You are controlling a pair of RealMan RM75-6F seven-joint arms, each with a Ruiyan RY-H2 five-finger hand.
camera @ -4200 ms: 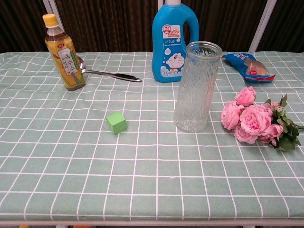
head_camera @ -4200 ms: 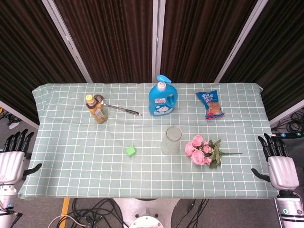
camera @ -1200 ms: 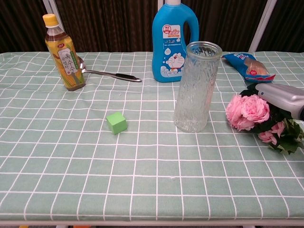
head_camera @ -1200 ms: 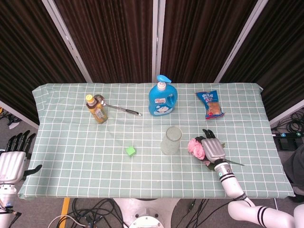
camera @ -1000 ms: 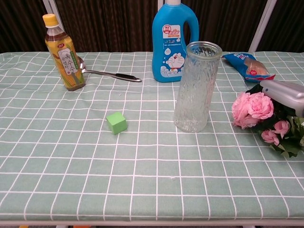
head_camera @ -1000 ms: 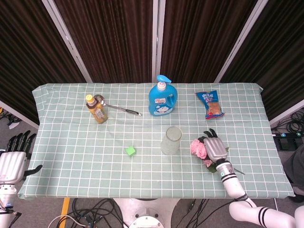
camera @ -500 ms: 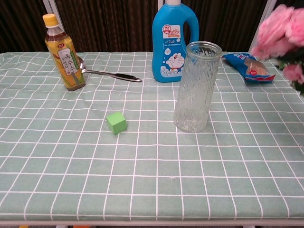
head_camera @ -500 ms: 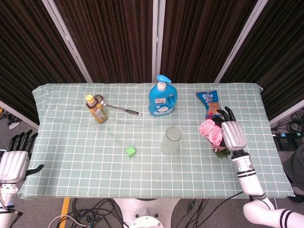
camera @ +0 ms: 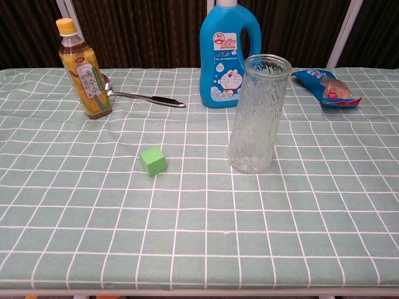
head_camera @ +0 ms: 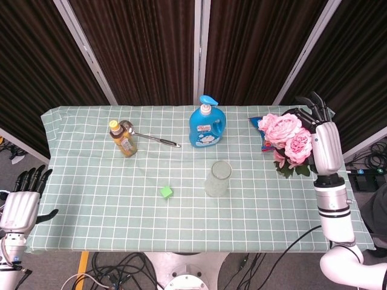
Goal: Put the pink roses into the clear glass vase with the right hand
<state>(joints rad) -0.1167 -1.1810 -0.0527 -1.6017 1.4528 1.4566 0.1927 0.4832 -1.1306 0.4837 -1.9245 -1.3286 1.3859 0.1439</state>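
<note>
My right hand (head_camera: 325,145) grips the bunch of pink roses (head_camera: 284,136) and holds it high above the table's right side; the blooms point left and the green leaves hang below. The chest view shows neither the roses nor the hand. The clear glass vase (head_camera: 217,179) (camera: 257,113) stands upright and empty near the table's middle, to the left of and below the roses. My left hand (head_camera: 20,204) hangs open beside the table's near left corner, holding nothing.
A blue detergent bottle (head_camera: 205,122) (camera: 229,55) stands behind the vase. A snack bag (head_camera: 267,134) (camera: 327,87) lies at the back right, partly behind the roses. A tea bottle (head_camera: 123,138) (camera: 84,68), a spoon (head_camera: 149,136) (camera: 140,96) and a green cube (head_camera: 167,192) (camera: 153,161) sit to the left.
My right hand closed on the roses, lifted them off the table and carried them up and to the right, out of the chest view. My left hand stayed put.
</note>
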